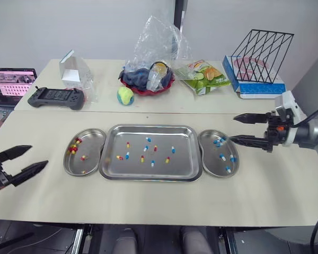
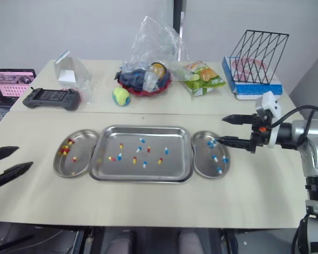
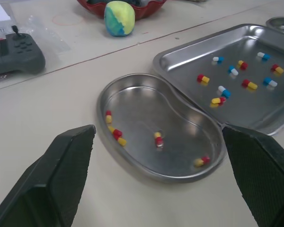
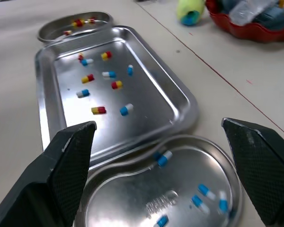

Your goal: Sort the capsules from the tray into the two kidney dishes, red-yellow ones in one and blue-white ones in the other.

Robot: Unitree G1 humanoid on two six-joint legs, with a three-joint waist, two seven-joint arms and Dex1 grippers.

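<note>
Steel tray (image 1: 183,159) is sitting at the middle of the table (image 1: 148,206), carrying a scatter of capsules (image 1: 143,158), red-yellow and blue-white mixed. Right against its left side, the left dish (image 1: 93,159) is holding red-yellow ones (image 1: 74,147). Right against its right side, the right dish (image 1: 212,159) is holding blue-white ones (image 1: 221,156). The right hand (image 1: 232,128) is hovering at the right dish's outer edge, fingers spread wide and gripping nothing. The left hand (image 1: 38,155) is hanging well left of the left dish, near the table's edge, also spread wide and empty. Behind the tray, a ball (image 1: 125,95) is lying just in front of a red bowl (image 1: 148,91) under a plastic bag (image 1: 159,37). A controller (image 1: 56,97) is resting far to the left, and a wire rack (image 1: 262,50) is standing far to the right.
</note>
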